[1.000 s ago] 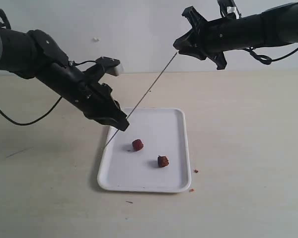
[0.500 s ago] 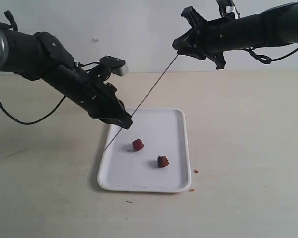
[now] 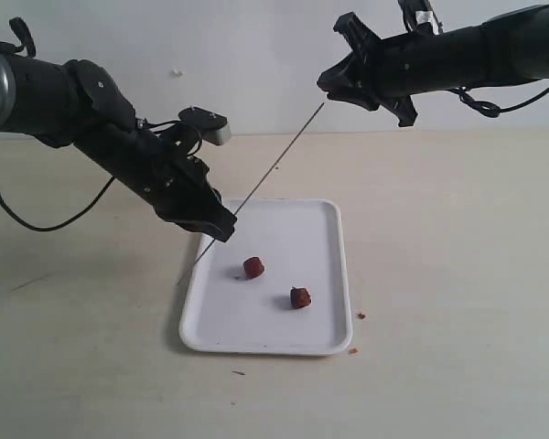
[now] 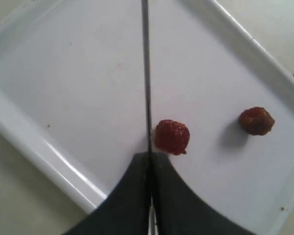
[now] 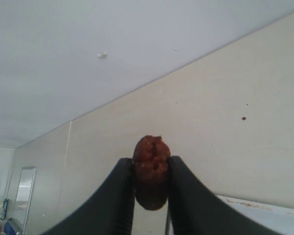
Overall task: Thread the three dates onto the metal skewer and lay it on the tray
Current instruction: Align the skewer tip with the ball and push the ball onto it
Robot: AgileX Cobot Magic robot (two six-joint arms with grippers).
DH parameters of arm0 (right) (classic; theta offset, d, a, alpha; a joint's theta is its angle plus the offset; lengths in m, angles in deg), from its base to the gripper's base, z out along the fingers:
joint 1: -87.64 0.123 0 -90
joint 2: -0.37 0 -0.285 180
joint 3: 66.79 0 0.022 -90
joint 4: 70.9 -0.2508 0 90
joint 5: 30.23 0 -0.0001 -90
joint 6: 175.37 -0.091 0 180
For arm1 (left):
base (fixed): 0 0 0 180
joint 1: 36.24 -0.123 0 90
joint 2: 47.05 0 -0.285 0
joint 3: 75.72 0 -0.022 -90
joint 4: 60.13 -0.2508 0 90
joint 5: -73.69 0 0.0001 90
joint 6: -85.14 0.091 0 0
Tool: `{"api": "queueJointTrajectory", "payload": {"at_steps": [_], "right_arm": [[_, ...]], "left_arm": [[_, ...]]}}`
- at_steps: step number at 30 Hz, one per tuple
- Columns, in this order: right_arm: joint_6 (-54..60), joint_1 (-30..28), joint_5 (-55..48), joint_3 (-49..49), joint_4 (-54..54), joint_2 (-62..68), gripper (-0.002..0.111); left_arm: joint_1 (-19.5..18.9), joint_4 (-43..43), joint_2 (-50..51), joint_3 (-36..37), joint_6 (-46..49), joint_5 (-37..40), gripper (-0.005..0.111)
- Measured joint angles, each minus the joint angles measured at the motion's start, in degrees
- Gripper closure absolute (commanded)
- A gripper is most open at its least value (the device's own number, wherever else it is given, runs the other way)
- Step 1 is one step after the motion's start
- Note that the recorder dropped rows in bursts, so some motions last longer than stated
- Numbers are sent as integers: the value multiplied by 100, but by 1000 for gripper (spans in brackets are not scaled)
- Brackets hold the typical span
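Pinched low on its length in the left gripper (image 3: 223,227), jaws pressed together on it: the metal skewer (image 3: 274,165). Slants with its long axis from lower left to upper right. Low tip just outside the left rim of the tray (image 3: 297,229), over the worktop (image 3: 457,274); high end up at the right gripper (image 3: 323,89). Clamped there between the right gripper's fingers (image 5: 183,196): one date (image 5: 151,164). Cannot tell whether pierced yet. Lying loose on the tray, apart from each other: two dates, one mid-tray (image 3: 253,267), just beside the rod in the left wrist view, the other (image 3: 300,297) toward the right rim.
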Motion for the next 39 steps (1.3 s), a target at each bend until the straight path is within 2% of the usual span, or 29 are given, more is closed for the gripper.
{"api": "queueJointTrajectory", "payload": {"at_steps": [39], "right_arm": [[173,39,50,0,294,0,84]], "left_arm": [[0,359,0,0,232,-122,107]]}}
